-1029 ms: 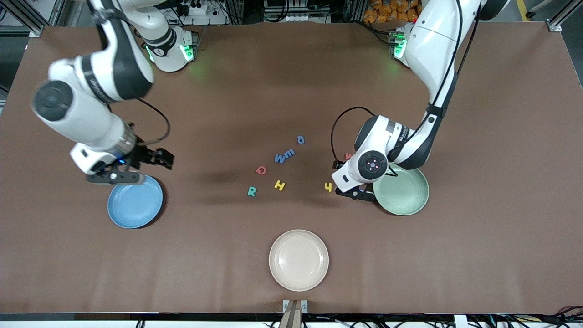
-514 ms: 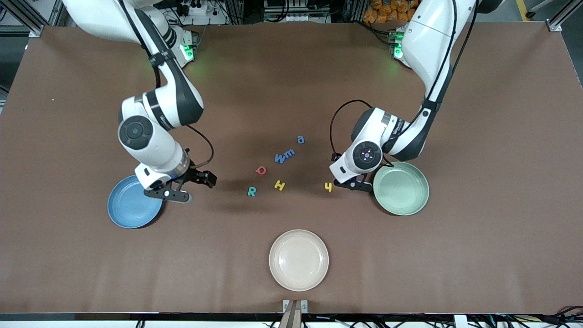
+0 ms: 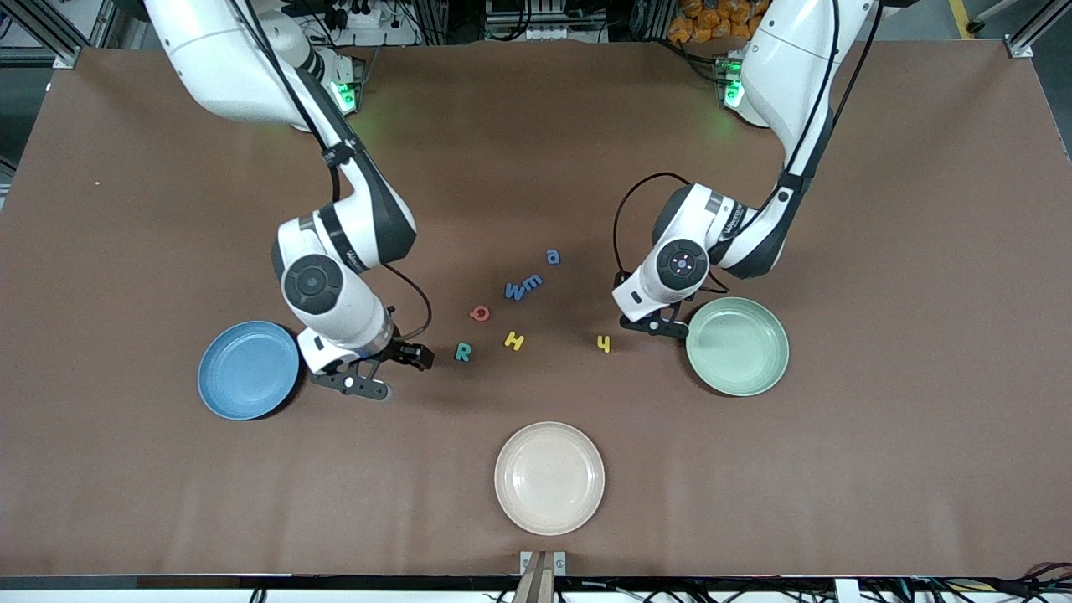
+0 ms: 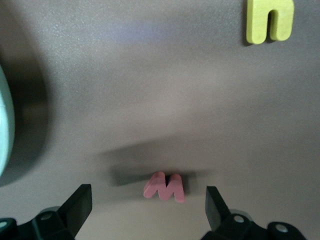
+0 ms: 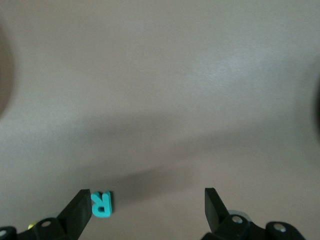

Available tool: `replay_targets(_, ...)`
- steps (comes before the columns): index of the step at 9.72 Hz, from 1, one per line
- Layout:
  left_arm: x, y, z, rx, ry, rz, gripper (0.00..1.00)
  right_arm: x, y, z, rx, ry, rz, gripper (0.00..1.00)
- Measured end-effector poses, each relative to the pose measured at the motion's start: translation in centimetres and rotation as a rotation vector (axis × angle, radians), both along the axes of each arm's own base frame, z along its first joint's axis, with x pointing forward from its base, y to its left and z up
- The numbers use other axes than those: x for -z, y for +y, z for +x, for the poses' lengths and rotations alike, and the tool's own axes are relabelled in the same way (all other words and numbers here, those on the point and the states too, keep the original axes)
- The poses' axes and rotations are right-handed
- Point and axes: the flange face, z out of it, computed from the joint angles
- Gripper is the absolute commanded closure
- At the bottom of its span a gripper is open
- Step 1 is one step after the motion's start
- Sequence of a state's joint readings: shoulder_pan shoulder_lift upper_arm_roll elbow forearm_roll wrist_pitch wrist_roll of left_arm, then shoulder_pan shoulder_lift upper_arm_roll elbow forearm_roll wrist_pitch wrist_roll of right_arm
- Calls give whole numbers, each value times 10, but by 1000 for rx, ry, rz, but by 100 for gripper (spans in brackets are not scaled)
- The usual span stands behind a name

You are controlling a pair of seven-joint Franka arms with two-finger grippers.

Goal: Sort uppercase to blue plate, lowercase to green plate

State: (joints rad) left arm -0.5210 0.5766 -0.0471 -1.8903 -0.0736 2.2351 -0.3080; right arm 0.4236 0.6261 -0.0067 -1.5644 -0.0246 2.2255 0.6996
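Left pincer gapes around red w, clear table either side.

Cream-beige plate sits on brown table, empty, at approx 6 o'clock from table centre, close to the front-camera edge. Small metal bracket just past it at 6 o'clock, on table edge.

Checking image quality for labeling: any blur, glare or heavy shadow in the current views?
Front view: sharp, soft arm shadows on the table, green base-light glow. Left wrist view: red w slightly blurred, dark shadow beside it. Right wrist view: soft overall, R legible, diffuse shadow band.
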Motion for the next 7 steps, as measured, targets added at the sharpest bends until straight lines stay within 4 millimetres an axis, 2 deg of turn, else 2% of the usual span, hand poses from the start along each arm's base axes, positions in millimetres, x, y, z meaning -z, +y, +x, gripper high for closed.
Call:
replay_targets(3, 4, -4, -4, -6, -33, -14, 0, 30, 27, -4, 34, 5, -38, 0)
replay_targets(5, 16, -3, -11, -4, -28, -9, 0, 45, 44, -8, 63, 4, -40, 0)
replay_targets(7, 22, 0, -15, -4, -17, -2, 0, 59, 53, -9, 74, -5, -34, 0)
